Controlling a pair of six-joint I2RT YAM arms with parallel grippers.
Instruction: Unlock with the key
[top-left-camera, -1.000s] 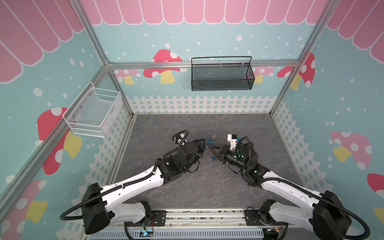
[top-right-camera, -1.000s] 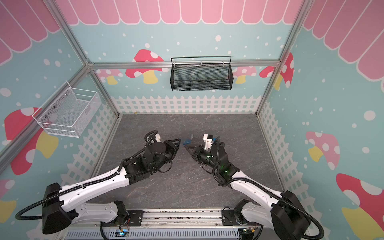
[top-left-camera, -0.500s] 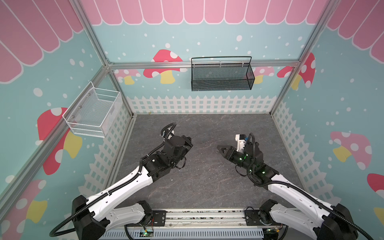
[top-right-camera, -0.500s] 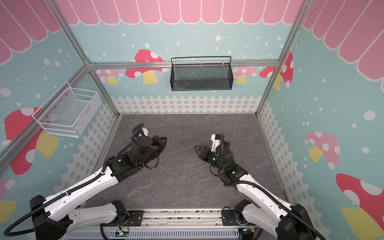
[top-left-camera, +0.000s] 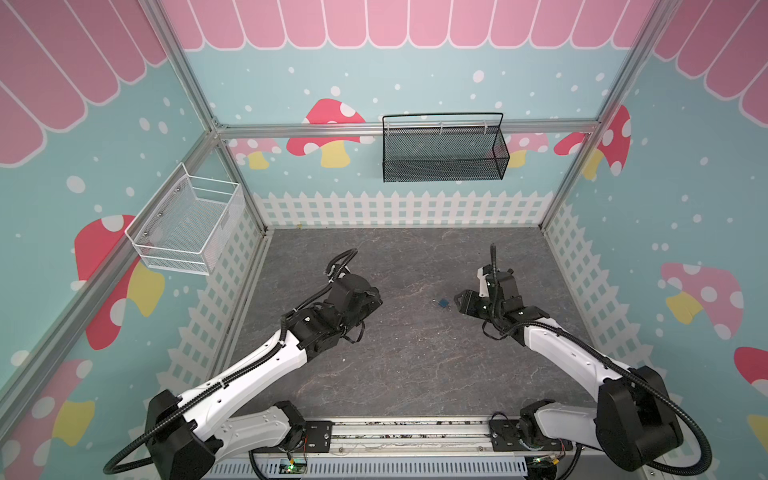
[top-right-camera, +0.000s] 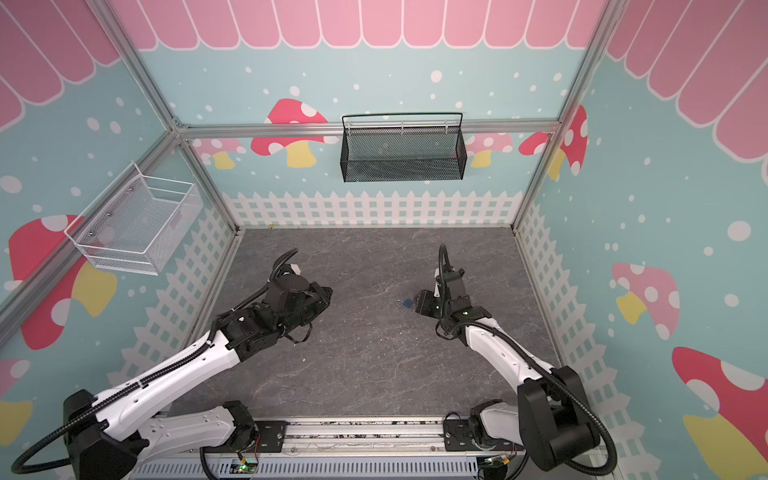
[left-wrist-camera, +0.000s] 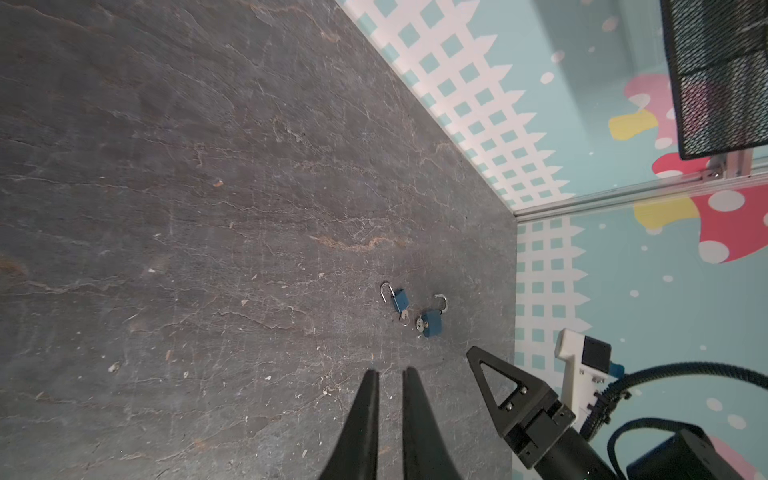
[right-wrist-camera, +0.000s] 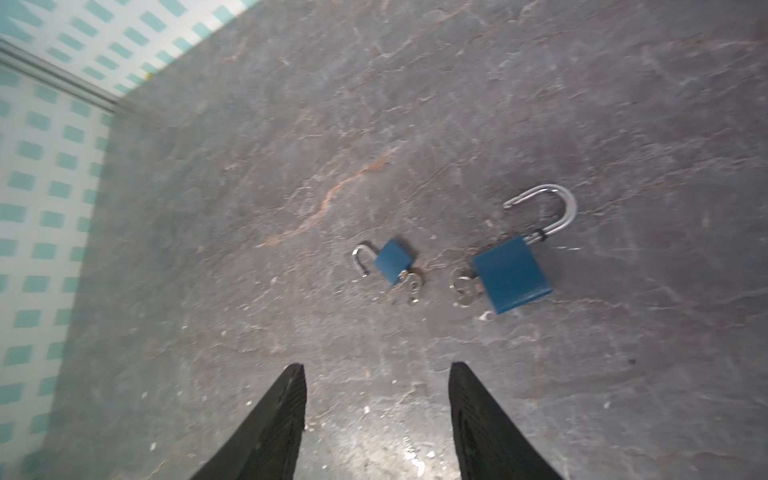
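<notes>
Blue padlock (right-wrist-camera: 511, 274), shackle (right-wrist-camera: 557, 208) open, key (right-wrist-camera: 463, 286) inserted

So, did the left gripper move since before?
Yes. The left gripper has drawn back to the left, nearer the white wire basket on the wall.

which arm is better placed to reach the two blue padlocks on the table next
Right. In a top view the right gripper sits just beside the padlocks, with its jaws open and pointing at them. The left gripper is farther away, and its jaws are nearly closed.
</notes>
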